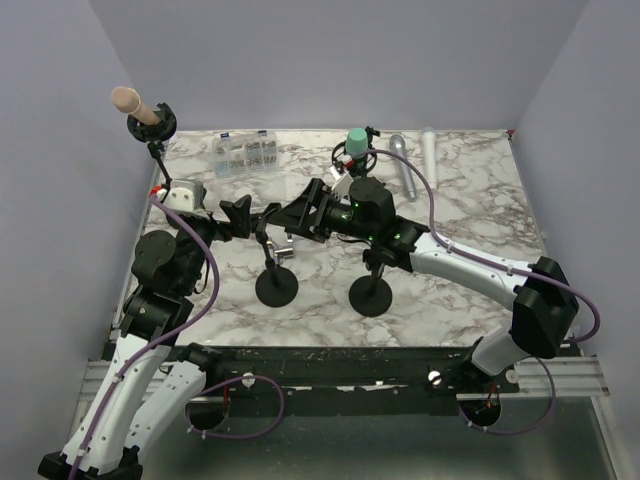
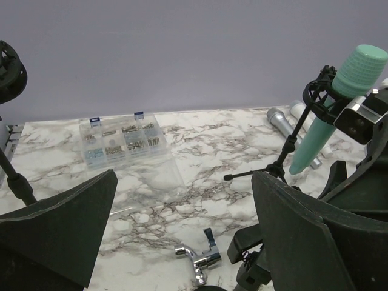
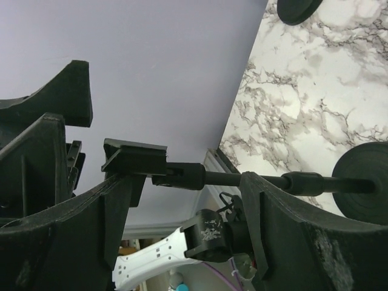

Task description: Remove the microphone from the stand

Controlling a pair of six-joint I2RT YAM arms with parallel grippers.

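A teal microphone [image 1: 357, 140] [image 2: 339, 100] stands upright in the black mount of a stand [image 2: 290, 142] at the back centre. A beige microphone [image 1: 135, 103] sits in another stand at the far left. My right gripper [image 1: 285, 222] [image 3: 191, 182] is open at mid-table. The pole [image 3: 218, 177] and black clip [image 3: 134, 159] of a short stand with a round base [image 1: 276, 287] lie across its fingertips, and no microphone shows in that clip. My left gripper [image 1: 245, 218] [image 2: 185, 182] is open and holds nothing, just left of the right gripper.
A second short stand [image 1: 371, 295] rises beneath the right arm. A clear parts box [image 1: 246, 152] sits at the back left. A silver microphone [image 1: 405, 165] and a white one [image 1: 428, 150] lie at the back right. A chrome fitting [image 2: 197, 257] rests on the marble.
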